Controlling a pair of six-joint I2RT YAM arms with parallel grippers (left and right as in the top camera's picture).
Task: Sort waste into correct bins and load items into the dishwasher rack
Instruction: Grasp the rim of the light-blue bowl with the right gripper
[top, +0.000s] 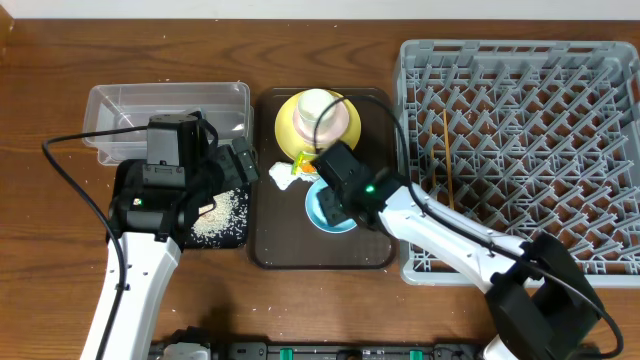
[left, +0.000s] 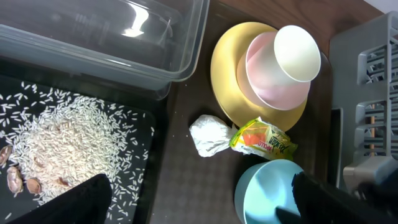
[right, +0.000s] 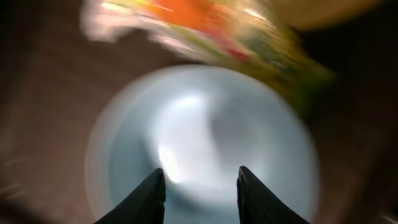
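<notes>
r gripper (right: 200, 183) part-spread, empty, just above light blue bowl (right: 205, 137); wrapper (left: 264, 140) & tissue (left: 210, 135) just beside bowl; l gripper (left: 202, 202) spread wide.

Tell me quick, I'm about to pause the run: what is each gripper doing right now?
Left gripper: open, holding nothing.
Right gripper: open, holding nothing, poised over the light blue bowl.

Clear glossy plastic tub (left: 124, 37), crumpled paper tissue (left: 210, 135)
</notes>
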